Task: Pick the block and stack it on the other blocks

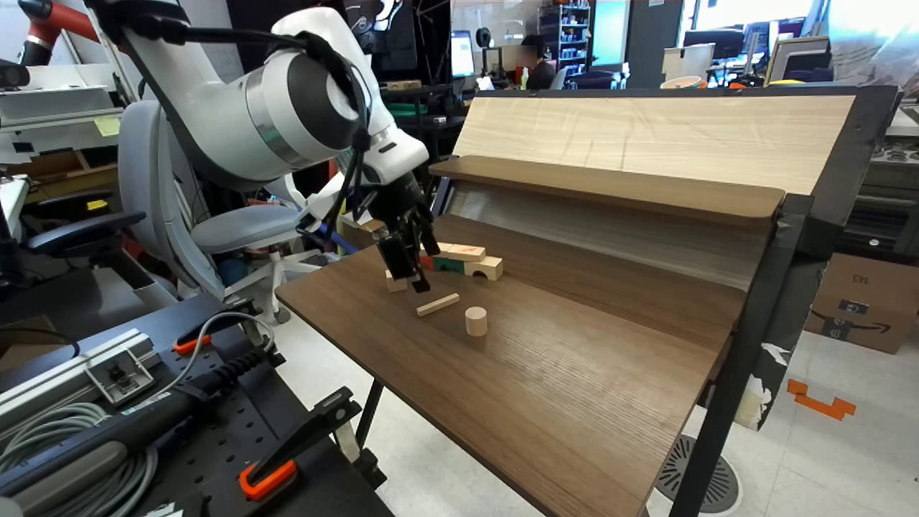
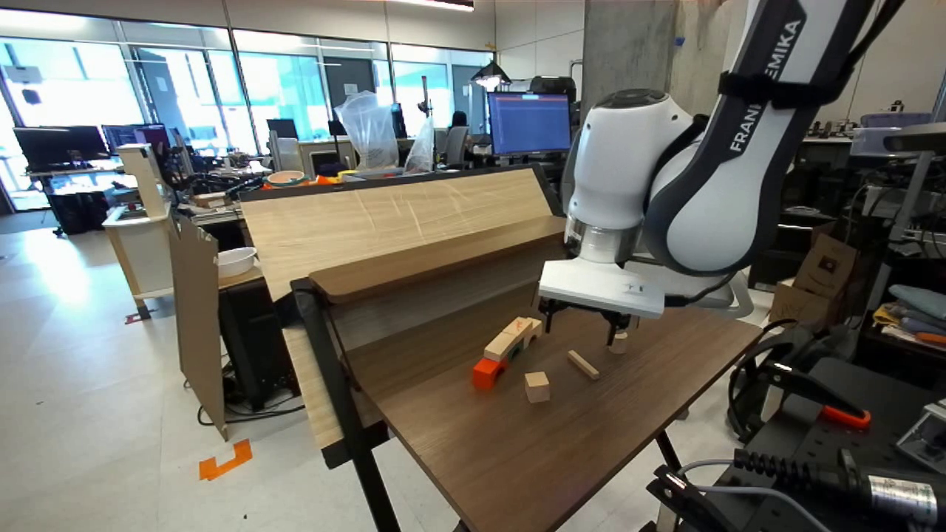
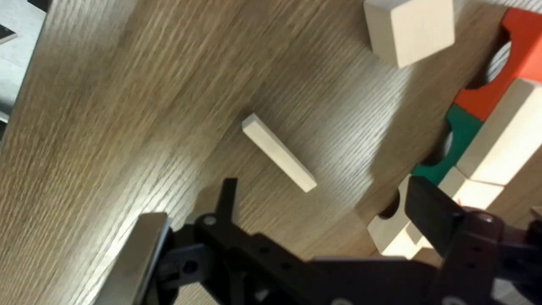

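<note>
The tan cube block (image 2: 537,386) stands alone on the table beside the red end of the row. It shows partly cut off at the top of the wrist view (image 3: 410,31), and beside the gripper in an exterior view (image 1: 395,282). The other blocks (image 1: 484,267) form a row with a tan arch, a green arch (image 3: 449,142) and tan pieces on top; they also show in an exterior view (image 2: 510,338). My gripper (image 3: 324,186) is open and empty. It hangs above the table between the row and the round piece, apart from the cube, in one exterior view (image 1: 428,267) (image 2: 581,331).
A red-orange arch (image 2: 486,374) ends the row. A thin tan stick (image 3: 279,152) lies between the row and the table's front edge. A short round piece (image 1: 476,322) stands near it, close to a finger in an exterior view (image 2: 619,343). A raised shelf (image 1: 610,188) overhangs the table's back.
</note>
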Controlling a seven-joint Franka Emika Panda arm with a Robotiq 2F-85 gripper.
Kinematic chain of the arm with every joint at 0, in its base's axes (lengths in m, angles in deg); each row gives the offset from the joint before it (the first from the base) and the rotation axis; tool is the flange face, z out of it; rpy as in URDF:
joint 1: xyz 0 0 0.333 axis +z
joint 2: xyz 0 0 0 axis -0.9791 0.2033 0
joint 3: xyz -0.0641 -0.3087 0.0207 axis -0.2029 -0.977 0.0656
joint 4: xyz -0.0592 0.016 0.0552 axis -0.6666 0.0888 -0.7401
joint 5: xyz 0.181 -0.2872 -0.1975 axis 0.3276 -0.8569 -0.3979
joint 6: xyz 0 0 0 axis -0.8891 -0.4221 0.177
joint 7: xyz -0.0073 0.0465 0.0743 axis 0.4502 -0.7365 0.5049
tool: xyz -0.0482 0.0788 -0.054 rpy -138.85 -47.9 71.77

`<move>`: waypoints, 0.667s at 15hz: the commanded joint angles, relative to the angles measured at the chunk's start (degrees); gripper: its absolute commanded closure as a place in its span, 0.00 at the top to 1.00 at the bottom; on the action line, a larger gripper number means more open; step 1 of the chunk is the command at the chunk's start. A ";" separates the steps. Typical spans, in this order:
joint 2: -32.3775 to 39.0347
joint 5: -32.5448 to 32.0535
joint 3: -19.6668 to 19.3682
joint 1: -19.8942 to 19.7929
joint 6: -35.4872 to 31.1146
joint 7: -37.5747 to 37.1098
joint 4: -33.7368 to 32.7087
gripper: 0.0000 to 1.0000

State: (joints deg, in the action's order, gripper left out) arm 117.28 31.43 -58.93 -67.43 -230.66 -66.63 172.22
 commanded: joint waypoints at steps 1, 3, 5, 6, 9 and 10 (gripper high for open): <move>1.56 1.60 4.73 -2.35 -3.98 0.56 0.59 1.00; 1.10 1.57 10.50 -6.55 -5.17 3.28 1.96 1.00; 0.38 8.50 16.28 -9.75 -6.51 12.92 4.38 1.00; 0.62 2.77 21.77 -15.54 -5.14 10.25 3.96 1.00; 1.52 3.85 31.46 -24.49 0.11 17.24 3.86 1.00; 1.48 4.12 33.53 -26.77 2.36 19.03 3.44 1.00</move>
State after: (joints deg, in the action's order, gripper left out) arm 118.55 35.05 -32.96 -85.86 -232.75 -53.52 175.86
